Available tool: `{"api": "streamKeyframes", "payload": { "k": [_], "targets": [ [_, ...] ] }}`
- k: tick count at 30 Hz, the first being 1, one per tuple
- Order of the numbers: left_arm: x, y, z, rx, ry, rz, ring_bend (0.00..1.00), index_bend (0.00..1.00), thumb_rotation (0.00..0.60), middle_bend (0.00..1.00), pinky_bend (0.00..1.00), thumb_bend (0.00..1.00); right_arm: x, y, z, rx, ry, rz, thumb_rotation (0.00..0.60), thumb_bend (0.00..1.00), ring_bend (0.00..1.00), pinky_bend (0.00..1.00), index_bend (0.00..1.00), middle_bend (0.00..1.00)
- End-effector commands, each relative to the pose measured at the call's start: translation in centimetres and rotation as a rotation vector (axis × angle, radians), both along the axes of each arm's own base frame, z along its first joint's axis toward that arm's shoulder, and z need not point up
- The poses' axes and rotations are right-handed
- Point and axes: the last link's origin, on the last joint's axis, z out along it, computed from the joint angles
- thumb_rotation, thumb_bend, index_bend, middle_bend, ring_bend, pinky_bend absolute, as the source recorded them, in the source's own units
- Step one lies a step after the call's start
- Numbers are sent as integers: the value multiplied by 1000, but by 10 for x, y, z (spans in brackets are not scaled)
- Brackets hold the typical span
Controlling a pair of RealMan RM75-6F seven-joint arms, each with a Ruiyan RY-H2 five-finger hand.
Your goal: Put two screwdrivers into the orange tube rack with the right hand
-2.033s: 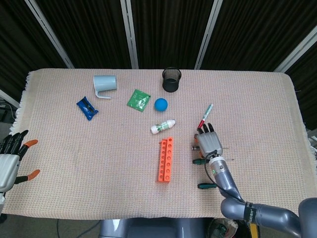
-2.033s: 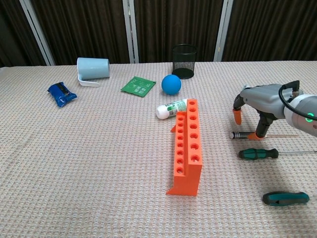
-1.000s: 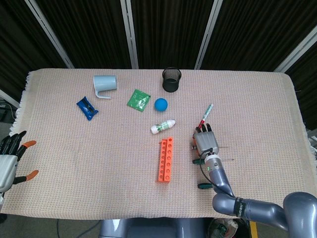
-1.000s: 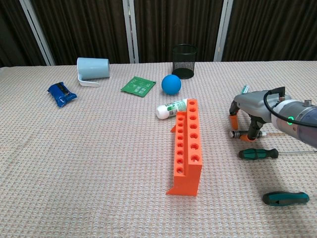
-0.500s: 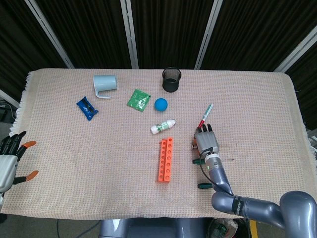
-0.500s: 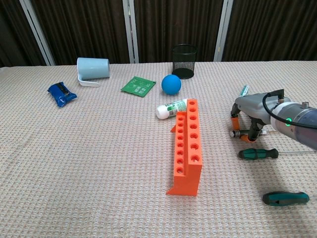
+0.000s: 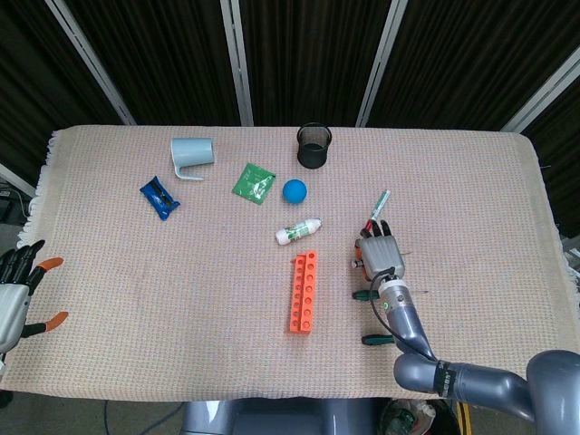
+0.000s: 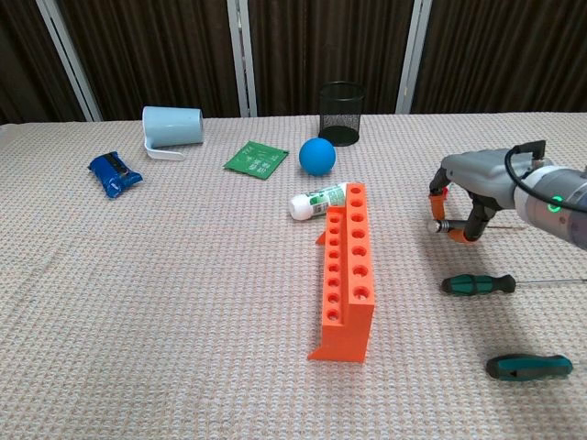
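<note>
Right hand [image 8: 470, 188] pinches what looks like a thin screwdriver [image 8: 443, 225], lifted off the table right of the orange tube rack [image 8: 348, 270].

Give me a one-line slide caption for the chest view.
Right hand pinches a thin screwdriver beside the orange tube rack; two green-handled screwdrivers lie nearby.

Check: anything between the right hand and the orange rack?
Nothing. In the chest view only bare cloth lies between the right hand and the rack; the head view agrees.
</note>
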Motion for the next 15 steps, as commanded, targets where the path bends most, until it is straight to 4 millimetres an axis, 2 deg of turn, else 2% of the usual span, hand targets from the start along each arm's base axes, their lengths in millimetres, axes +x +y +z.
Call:
{"api": "streamKeyframes", "payload": {
  "k": [1,7,15],
  "targets": [
    [1,0,0,-1,-2,-3,0,226,600,0,0,108,10,4,33,-45,-167,-1,600,443,0,0,593,208],
    [4,-1,-2,-10,-4,-15,0,224,600,0,0,106,23,12,77,-2,-516,-70,600,451,0,0,608,217],
    [9,-2,0,-7,2,-36,0,223,600,0,0,108,36,14,118,133,-880,-183,600,460,0,0,615,226]
  ]
}}
